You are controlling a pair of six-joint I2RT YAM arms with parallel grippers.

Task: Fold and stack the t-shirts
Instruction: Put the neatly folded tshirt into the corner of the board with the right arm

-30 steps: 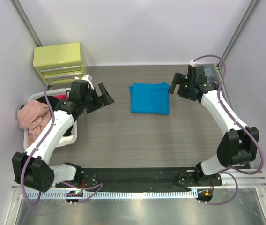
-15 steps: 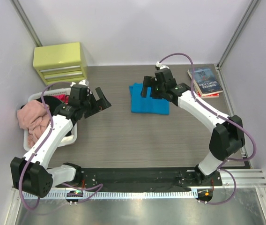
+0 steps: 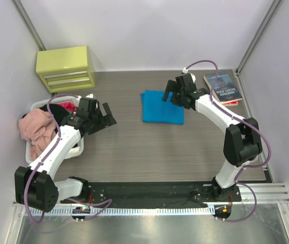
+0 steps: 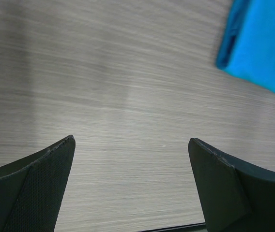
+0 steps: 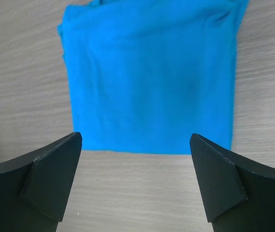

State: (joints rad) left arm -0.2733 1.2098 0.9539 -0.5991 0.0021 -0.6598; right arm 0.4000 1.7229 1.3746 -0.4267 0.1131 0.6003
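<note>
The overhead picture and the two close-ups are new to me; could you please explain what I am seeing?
Two robot arms are bolted to a table, seen from above in the overhead picture. The two close-ups come from cameras on their wrists, each showing its own dark fingers. The left pincer and the right pincer stand open, holding nothing. A folded turquoise t-shirt lies flat on the table near the right pincer. A white basket at the left holds unfolded clothes, a pink garment hanging over its edge. Books and a yellow-green drawer unit sit at the back.
</note>
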